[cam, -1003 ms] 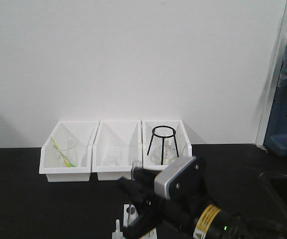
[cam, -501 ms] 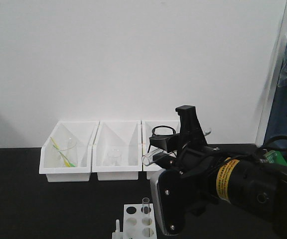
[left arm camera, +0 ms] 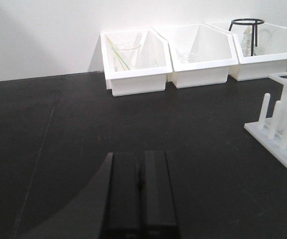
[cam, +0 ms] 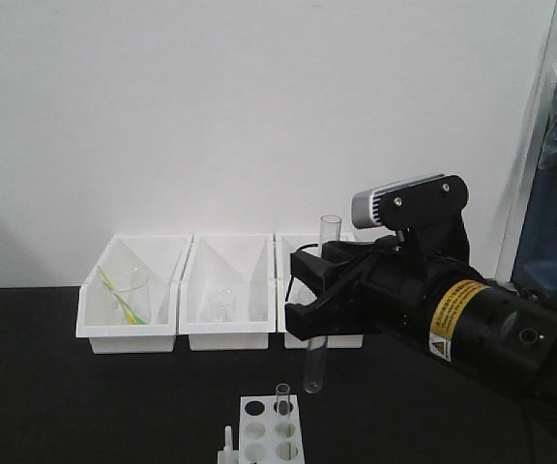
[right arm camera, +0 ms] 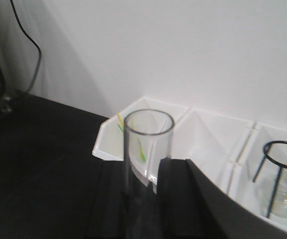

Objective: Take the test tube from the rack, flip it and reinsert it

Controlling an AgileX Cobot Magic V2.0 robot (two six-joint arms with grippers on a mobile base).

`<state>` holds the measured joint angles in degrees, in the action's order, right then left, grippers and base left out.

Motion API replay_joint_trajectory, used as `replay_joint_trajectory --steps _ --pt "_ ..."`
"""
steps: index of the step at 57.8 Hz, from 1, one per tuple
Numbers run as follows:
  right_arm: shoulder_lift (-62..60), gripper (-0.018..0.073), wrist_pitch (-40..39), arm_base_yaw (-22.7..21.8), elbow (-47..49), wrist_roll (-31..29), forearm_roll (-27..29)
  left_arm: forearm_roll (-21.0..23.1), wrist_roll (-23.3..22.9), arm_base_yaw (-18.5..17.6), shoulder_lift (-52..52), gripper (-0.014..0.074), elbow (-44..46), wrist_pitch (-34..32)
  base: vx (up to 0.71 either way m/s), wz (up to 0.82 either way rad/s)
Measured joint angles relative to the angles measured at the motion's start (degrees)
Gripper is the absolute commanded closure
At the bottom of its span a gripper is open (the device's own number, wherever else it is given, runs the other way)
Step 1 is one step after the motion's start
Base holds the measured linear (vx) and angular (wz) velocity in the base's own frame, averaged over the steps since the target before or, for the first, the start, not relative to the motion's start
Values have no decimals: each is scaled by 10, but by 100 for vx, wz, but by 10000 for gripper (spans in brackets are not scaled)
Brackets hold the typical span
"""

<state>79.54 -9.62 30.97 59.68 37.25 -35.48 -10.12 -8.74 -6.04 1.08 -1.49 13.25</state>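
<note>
On your far left, the left gripper [left arm camera: 138, 199] sits low over the matte black tabletop [left arm camera: 59, 149], its two black fingers pressed flat together and empty. Beyond it, three white open plastic bins [cam: 225, 340] line the wall. The left one holds a clear glass beaker [cam: 129, 290] with a yellow-green stick; the middle one holds a smaller glass you can hardly make out. The small white plastic rack [cam: 272, 435] with round holes is cut off by the front view's bottom edge, with one thin clear tube [cam: 282, 396] standing in it. Above and just right of it, your right gripper [cam: 312, 324] pinches the clear glass test tube [cam: 329, 237] upright, mouth upward, its middle hidden by the fingers [right arm camera: 176, 199]. The arm covers most of the right bin and its black wire ring stand [left arm camera: 253, 40].
</note>
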Motion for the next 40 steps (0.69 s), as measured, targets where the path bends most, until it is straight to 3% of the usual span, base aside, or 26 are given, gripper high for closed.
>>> replay_joint_trajectory --steps 9,17,22,28,40 --pt "10 566 -125 -1 -54 -51 27 0 0 0 0 602 0 0 0 0" --pt "24 566 -258 -1 -147 -167 136 0 0 0 0 602 0 0 0 0" --pt "34 566 -322 -1 -195 -232 169 0 0 0 0 602 0 0 0 0" --pt "46 566 -368 -1 -225 -273 162 0 0 0 0 602 0 0 0 0" --pt "55 566 -400 0 -228 -278 87 0 0 0 0 602 0 0 0 0"
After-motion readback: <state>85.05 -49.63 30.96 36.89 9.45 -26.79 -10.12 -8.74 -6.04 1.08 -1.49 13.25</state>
